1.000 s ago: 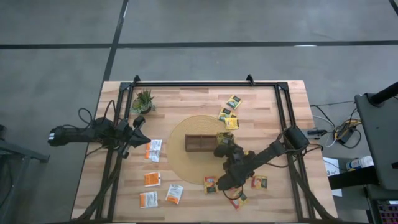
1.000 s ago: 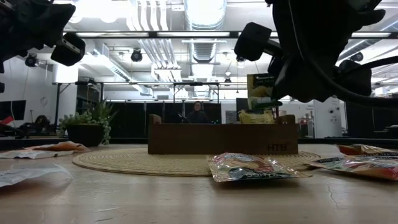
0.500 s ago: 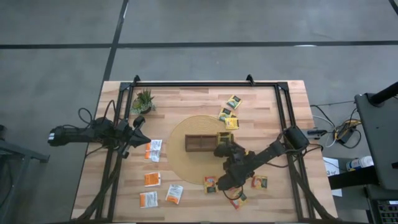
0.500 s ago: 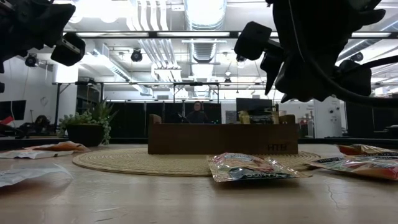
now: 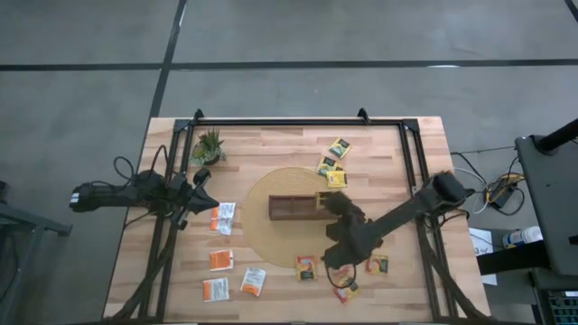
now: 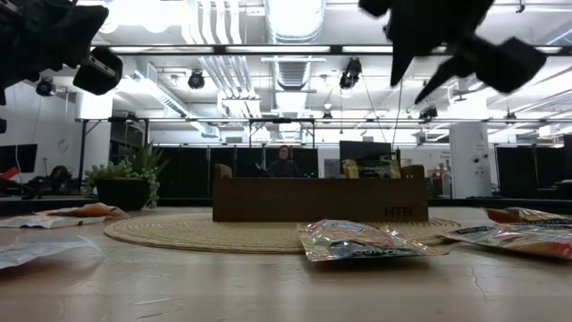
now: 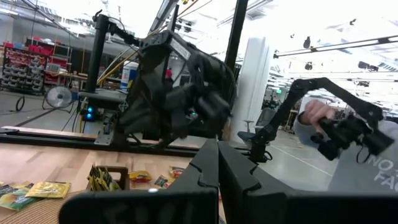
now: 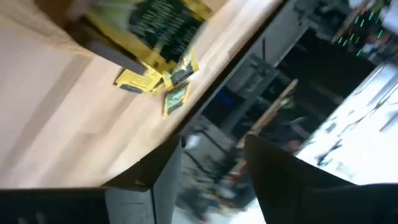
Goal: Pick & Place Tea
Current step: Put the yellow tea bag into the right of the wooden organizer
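Right hand (image 5: 325, 204) lifted off tray (image 5: 291, 208), fingers apart, empty; sachet (image 6: 371, 167) left inside.

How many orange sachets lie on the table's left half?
4: one white-and-orange sachet beside the mat, one orange below it, two near the front edge. None appear hidden.

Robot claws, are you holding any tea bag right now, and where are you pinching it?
No, nothing is held. The right gripper is open and empty above the wooden tray. The left gripper is shut on nothing, off at the table's left side.
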Controlling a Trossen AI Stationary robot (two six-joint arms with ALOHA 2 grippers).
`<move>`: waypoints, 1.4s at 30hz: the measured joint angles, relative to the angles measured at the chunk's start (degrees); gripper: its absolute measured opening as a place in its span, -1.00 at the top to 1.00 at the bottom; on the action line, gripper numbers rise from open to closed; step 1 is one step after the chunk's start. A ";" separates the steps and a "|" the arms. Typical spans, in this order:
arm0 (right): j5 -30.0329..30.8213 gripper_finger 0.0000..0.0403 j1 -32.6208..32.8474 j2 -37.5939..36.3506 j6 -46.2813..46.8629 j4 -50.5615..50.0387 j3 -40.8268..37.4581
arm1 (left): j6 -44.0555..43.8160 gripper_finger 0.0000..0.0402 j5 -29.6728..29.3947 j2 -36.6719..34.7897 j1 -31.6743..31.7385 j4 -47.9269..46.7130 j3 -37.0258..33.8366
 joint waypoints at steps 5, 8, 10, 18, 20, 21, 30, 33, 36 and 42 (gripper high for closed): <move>-0.06 0.15 -1.53 -10.35 12.89 1.44 -1.23 | 0.00 1.00 0.00 0.01 0.01 -0.02 -0.01; 1.19 0.15 -2.86 -16.99 22.78 3.88 -2.49 | 0.01 1.00 0.01 0.02 0.02 -0.03 0.00; 4.17 0.16 -3.75 -21.37 29.55 5.21 -3.49 | 0.01 1.00 0.00 0.02 0.02 -0.04 -0.01; 22.42 0.17 -5.66 -38.84 69.98 5.27 -14.64 | -0.01 1.00 0.01 0.00 0.00 -0.04 -0.02; 26.40 0.16 -5.68 -42.22 77.32 5.30 -18.97 | 0.01 1.00 -0.01 0.02 0.02 -0.04 -0.02; 28.49 0.15 -5.68 -43.57 79.63 5.33 -21.17 | -0.01 1.00 0.00 0.00 0.02 -0.02 0.00; 36.99 0.13 -9.13 -51.16 84.47 5.83 -31.37 | 0.01 1.00 -0.01 0.02 0.00 -0.02 -0.02; 35.62 0.13 -11.73 -52.85 83.02 5.88 -32.10 | -0.01 1.00 0.01 0.00 0.00 -0.03 0.00; 35.52 0.13 -13.19 -53.24 83.44 6.31 -33.09 | 0.00 1.00 0.00 0.01 0.00 -0.04 -0.01; 36.97 0.13 -14.70 -52.62 78.46 6.54 -32.29 | 0.01 1.00 -0.01 0.00 0.00 -0.04 0.00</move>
